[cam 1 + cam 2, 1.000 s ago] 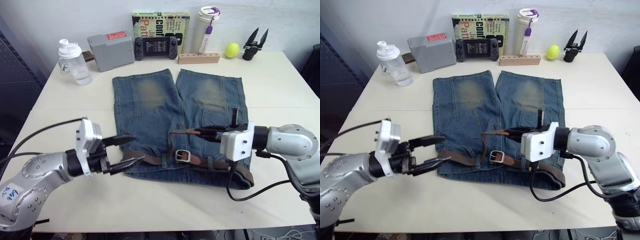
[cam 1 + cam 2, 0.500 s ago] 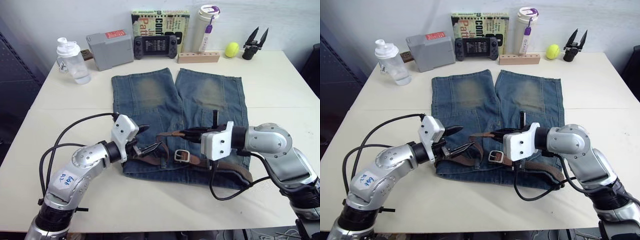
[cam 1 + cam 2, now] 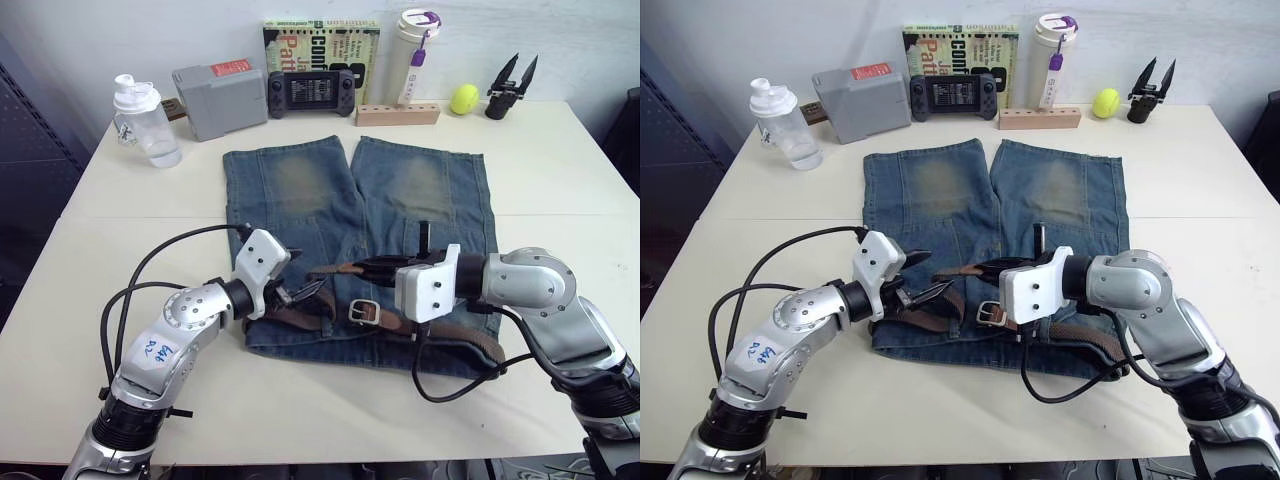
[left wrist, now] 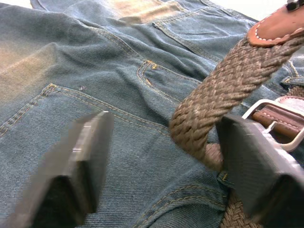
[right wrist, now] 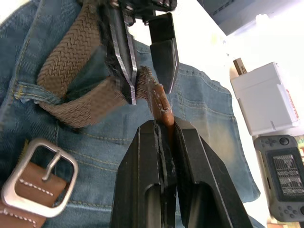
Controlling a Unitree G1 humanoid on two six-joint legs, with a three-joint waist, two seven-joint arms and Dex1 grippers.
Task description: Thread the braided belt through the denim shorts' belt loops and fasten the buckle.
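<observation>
The denim shorts lie flat on the table, waistband at the near edge. The right pincer clamps the leather tip of the braided belt above the waistband. The left pincer stands wide, straddling the raised woven strap just left of the buckle.

The right gripper pinches the braided belt tip over the denim shorts, beside the left gripper.
</observation>
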